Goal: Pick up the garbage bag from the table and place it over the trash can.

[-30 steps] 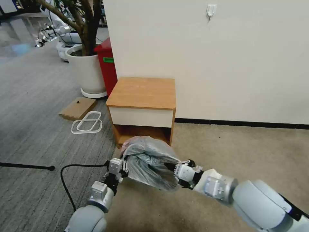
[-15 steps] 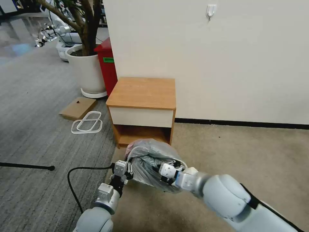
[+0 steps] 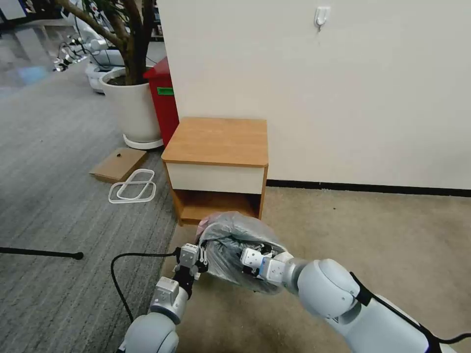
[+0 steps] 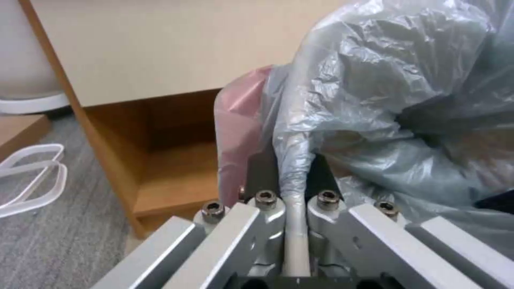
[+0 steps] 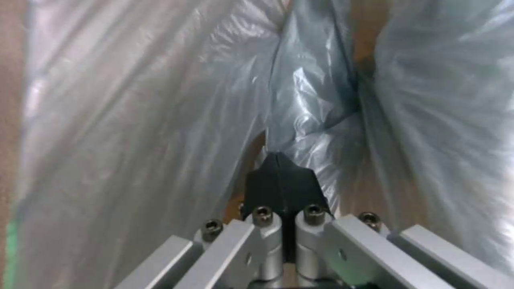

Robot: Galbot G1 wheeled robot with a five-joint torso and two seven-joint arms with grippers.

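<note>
The crinkly grey garbage bag [image 3: 234, 239] with a pinkish rim bulges over the floor just in front of the table [image 3: 216, 139]. My left gripper [image 3: 198, 255] is shut on the bag's left edge. In the left wrist view its fingers [image 4: 262, 170] pinch the garbage bag [image 4: 385, 80] around a cream-white strip; I cannot tell whether that strip is the trash can's rim. Otherwise the trash can is hidden. My right gripper [image 3: 249, 259] reaches into the bag's folds from the right. In the right wrist view that gripper [image 5: 279, 160] is shut, its fingertips against a fold of the garbage bag [image 5: 316, 100].
The wall runs behind the table. To its left stand a red bin [image 3: 164, 98] and a white plant pot [image 3: 130, 108]. Cardboard [image 3: 117, 164], white rings [image 3: 132, 186], a black cable [image 3: 120, 279] and a black rod [image 3: 39, 253] lie on the grey carpet at left.
My right arm has swung left, bringing its gripper from the bag's right edge into the folds. The left gripper and the bag have shifted slightly right.
</note>
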